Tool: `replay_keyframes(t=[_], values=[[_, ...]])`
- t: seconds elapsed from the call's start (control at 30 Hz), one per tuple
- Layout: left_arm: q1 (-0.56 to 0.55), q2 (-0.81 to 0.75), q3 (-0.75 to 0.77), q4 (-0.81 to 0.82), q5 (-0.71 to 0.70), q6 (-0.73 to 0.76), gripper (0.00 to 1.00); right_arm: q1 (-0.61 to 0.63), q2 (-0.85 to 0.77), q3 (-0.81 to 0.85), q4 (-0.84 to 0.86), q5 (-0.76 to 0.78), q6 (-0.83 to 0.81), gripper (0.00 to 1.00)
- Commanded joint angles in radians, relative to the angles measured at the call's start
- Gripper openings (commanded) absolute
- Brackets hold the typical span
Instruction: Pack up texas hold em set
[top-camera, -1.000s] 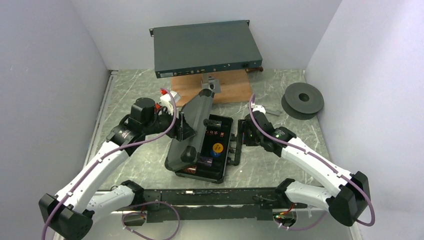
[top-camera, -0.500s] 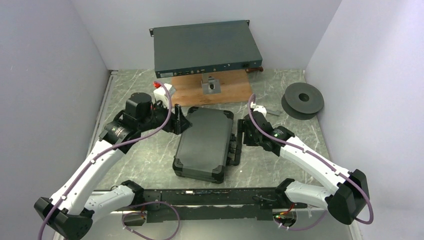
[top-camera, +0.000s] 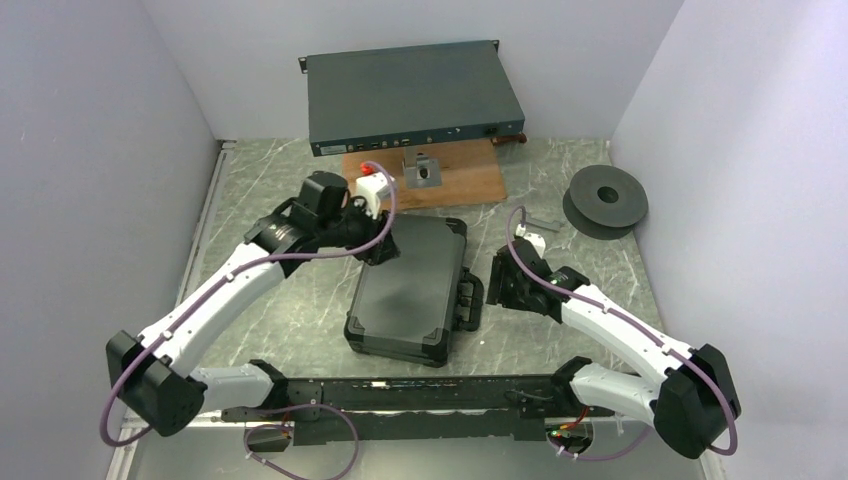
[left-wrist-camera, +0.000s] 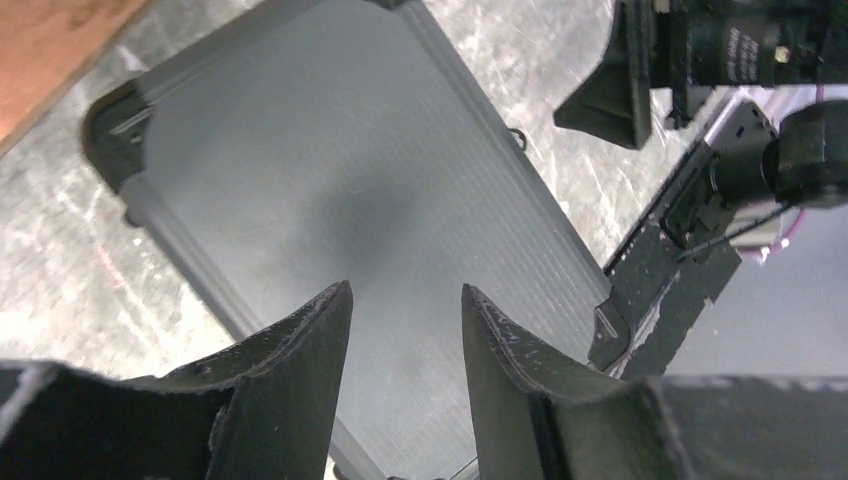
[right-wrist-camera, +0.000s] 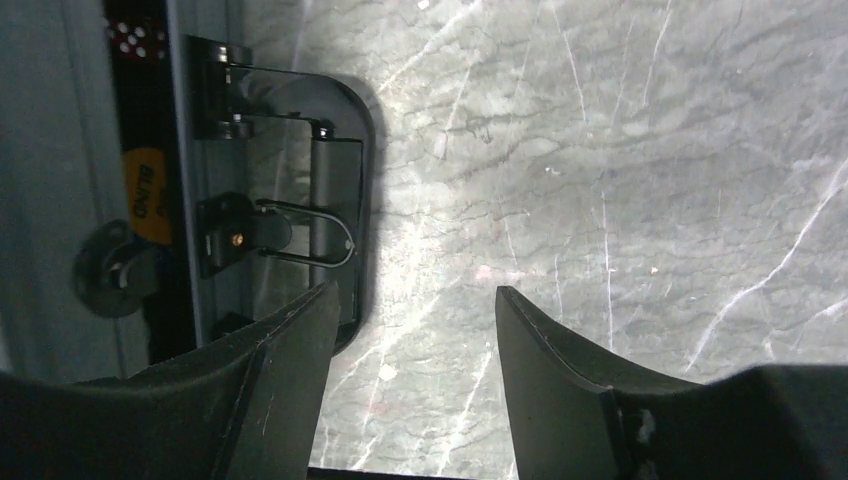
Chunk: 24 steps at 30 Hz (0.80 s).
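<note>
Change over the last second: a second ago the lid of the case (top-camera: 410, 290) stood propped up on the left gripper (top-camera: 385, 250), with the contents showing. It now lies down over the base. The case sits flat mid-tabletop (top-camera: 270, 290), handle (top-camera: 470, 300) on its 3 o'clock side.

Left gripper: has shifted only a little and is above the lid's 11 o'clock corner. Fingers apart, nothing between them; wrist view looks down at a slant on the ribbed lid. They look narrower than a second ago.

Right gripper (top-camera: 497, 288): has slid a little toward 5 o'clock and now hovers just beside the handle. Fingers apart, holding nothing, bare tabletop between them in the wrist view.

Note: the right wrist view shows a dark strip along the handle edge where red dice (right-wrist-camera: 135, 35) and a yellow disc (right-wrist-camera: 145, 195) can be seen. So the lid looks down but probably not fully seated or latched.

Judgement: contents are in and the lid is dropped. Remaining work is likely pressing the lid home and fastening the handle-side catches.
</note>
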Motion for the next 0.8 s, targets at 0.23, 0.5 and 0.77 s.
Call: replay_keyframes(t=[0.23, 0.5, 0.77], values=[[-0.177, 0.246, 0.142, -0.114, 0.033, 0.263, 0.32, -0.044, 0.017, -0.038, 0.1, -0.08, 0.021, 0.59], [-0.246, 0.572, 0.388, -0.303, -0.117, 0.366, 0.0, -0.097, 0.034, -0.072, 0.155, -0.119, 0.027, 0.56], [-0.282, 0.736, 0.531, -0.448, -0.171, 0.478, 0.0, -0.144, 0.079, -0.112, 0.21, -0.208, 0.013, 0.51]])
